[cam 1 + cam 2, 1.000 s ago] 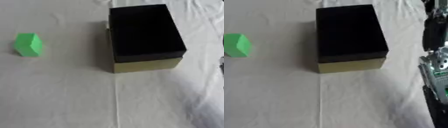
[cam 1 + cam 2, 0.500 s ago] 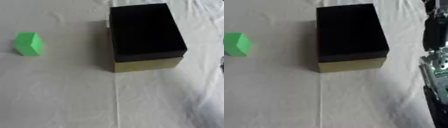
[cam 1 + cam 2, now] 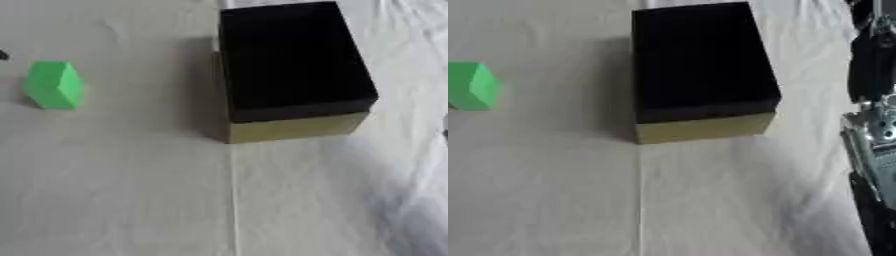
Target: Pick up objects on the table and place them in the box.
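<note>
1. Biggest thing out there is the table [image 3: 122, 200], draped in a pale creased cloth with one fold line running down from the box towards the near edge.
2. Next, the box [image 3: 293, 67]: dark inside, tan front wall facing us, standing right of centre at the far part of the table. Its interior reads as solid black, so I can't tell whether anything lies in it.
3. Along the right edge of the right eye view comes the robot's right arm [image 3: 872, 130], black with silver parts, beside the box but apart from it. The hand itself I can't pick out, so whether its fingers are spread or curled I cannot tell. The left hand shows only as a dark tip at the left edge of the left eye view.
4. Smallest of all, the green block [image 3: 55, 84], a bright faceted piece alone on the cloth at the left, well apart from the box and with nothing touching it.
5. My read: the pick hasn't begun, and the block is the one thing left to collect. It lies on the left, so the left hand looks the natural choice. To do it well, come down from above, close on two opposite flat faces rather than the slanted ones, lift clear of the cloth, carry it over the box's near-left rim, and release only once it's inside the walls.
</note>
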